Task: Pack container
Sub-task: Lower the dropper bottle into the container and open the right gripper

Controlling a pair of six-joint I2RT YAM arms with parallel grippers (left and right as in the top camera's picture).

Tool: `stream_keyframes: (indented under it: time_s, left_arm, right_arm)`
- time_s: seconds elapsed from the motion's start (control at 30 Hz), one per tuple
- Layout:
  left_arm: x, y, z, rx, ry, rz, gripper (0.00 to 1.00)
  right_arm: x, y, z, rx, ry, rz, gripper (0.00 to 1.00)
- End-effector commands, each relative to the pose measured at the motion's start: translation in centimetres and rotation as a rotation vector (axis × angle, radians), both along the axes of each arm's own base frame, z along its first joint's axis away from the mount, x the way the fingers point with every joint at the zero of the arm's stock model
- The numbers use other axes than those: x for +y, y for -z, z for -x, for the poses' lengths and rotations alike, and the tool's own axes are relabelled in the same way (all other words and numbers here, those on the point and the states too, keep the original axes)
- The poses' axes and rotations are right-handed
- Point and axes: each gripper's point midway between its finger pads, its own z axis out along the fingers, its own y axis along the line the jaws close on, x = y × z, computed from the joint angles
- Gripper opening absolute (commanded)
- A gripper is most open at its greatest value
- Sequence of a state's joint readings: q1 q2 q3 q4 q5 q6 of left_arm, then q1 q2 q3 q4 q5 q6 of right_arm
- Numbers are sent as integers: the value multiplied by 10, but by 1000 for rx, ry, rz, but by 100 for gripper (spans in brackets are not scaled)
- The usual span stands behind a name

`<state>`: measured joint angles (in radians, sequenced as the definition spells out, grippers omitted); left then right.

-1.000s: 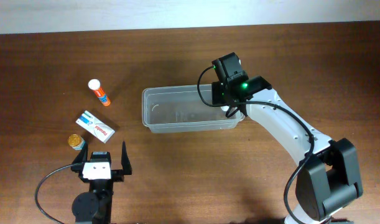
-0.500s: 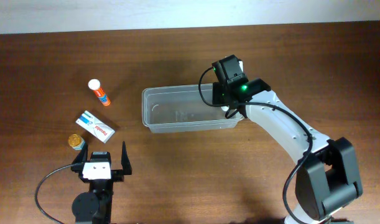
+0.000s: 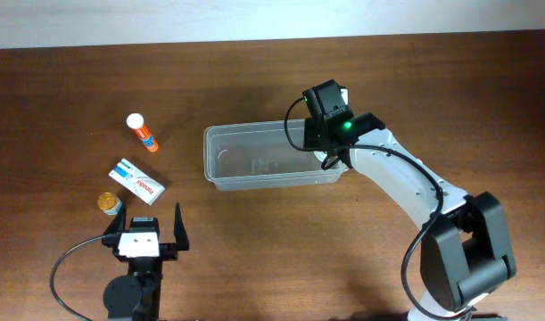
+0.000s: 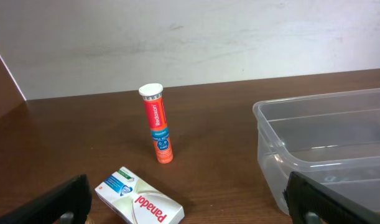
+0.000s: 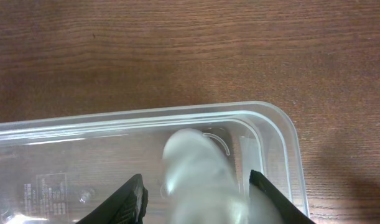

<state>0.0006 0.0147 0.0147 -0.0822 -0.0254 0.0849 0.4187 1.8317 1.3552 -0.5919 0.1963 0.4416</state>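
Note:
The clear plastic container [image 3: 254, 130] lies mid-table; it also shows in the left wrist view [image 4: 320, 143] and the right wrist view [image 5: 177, 113]. My right gripper [image 3: 326, 157] hangs over the container's right end, jaws partly open [image 5: 199, 199]. A blurred white rounded object [image 5: 196, 168] sits between the fingers inside the container, with a gap showing on its left side. My left gripper [image 3: 152, 225] is open and empty near the front edge [image 4: 186, 196]. An orange tube with a white cap [image 3: 142, 132] [image 4: 157, 124] and a white Panadol box [image 3: 136, 181] [image 4: 140, 202] lie at the left.
A small jar with a gold lid [image 3: 110, 204] stands beside the box, just ahead of my left gripper. The right arm reaches in from the lower right across the table. A pale wall runs along the table's far edge.
The right gripper has shifted very slightly over the container's right end. The left arm and the loose items have not moved.

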Motion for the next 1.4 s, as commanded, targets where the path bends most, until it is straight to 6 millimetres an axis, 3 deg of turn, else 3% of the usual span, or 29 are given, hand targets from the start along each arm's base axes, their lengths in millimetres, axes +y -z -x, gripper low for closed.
stream_keyframes:
  time_s: [0.0,0.37,0.8,1.03,1.37]
  left_arm:
    - [-1,1,0,-2,7,3,100]
    - [-1,1,0,-2,7,3,100]
    - [-1,1,0,-2,7,3,100]
    - [-1,1,0,-2,7,3,100]
    - [-1,1,0,-2,7,3,100]
  right_arm:
    - [-3,1,-3,-8,16,15,46]
    - [-1,-17,-4,-36,-2,-1,47]
    - [-19,-31,-12,-104,-11,132,47]
    - [-17,-38,-18,-132,-11,122,47]
    - [-12,-65,-27,-166,-51,131,47]
